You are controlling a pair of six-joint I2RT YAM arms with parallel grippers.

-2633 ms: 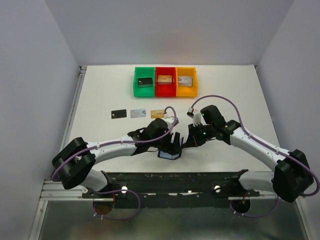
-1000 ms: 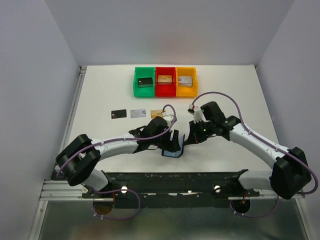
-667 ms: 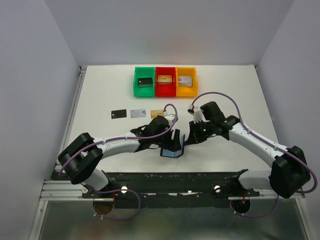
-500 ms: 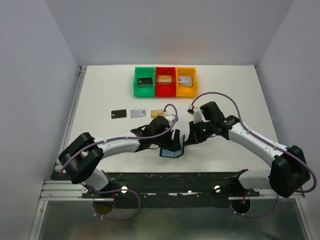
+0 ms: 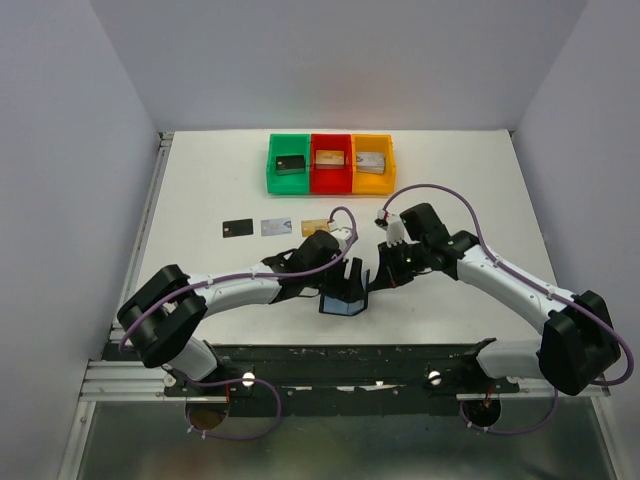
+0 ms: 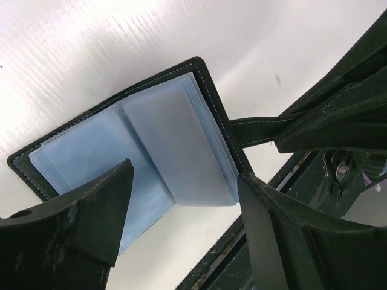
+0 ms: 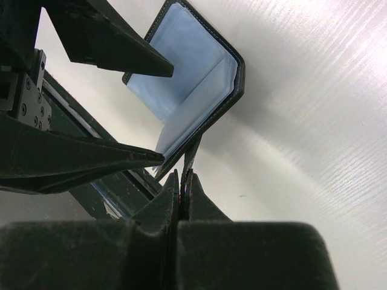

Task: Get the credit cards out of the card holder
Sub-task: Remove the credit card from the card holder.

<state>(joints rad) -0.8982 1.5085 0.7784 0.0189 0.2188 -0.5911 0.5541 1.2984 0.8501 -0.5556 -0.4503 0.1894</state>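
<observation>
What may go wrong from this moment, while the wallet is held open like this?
1. The right gripper pinches only the thin strap of the card holder; it may slip, and the holder may shift or fold.
2. The open left gripper hovers over pale sleeves where no card shows clearly; it may grab a sleeve instead.

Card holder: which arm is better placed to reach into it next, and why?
Left, probably. The left gripper is open, its fingers poised either side of the card holder and its blue sleeves. The right gripper is shut on the strap, holding it open.
</observation>
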